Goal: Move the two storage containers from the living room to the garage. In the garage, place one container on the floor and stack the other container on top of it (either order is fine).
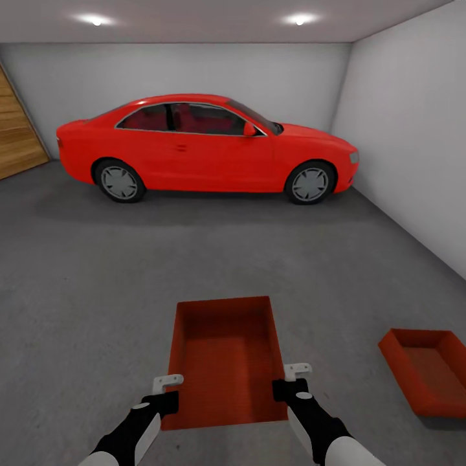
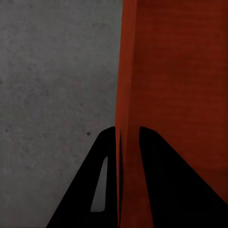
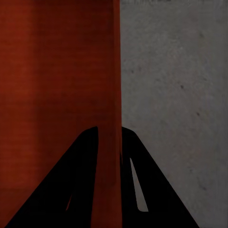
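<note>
Because each tool, left tool (image 1: 169,388) and right tool (image 1: 292,380), is clamped on a side wall, the carried container (image 1: 226,359) stays level for stacking onto the second container (image 1: 430,372) on the floor (image 1: 97,291).

Head view overlooks the held container (image 1: 226,359); wrist views hug its walls.

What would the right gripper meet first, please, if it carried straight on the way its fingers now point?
Most likely the concrete floor. The right gripper is clamped on a side wall of the held container, and beyond that wall only the floor shows; depth is unclear.
</note>
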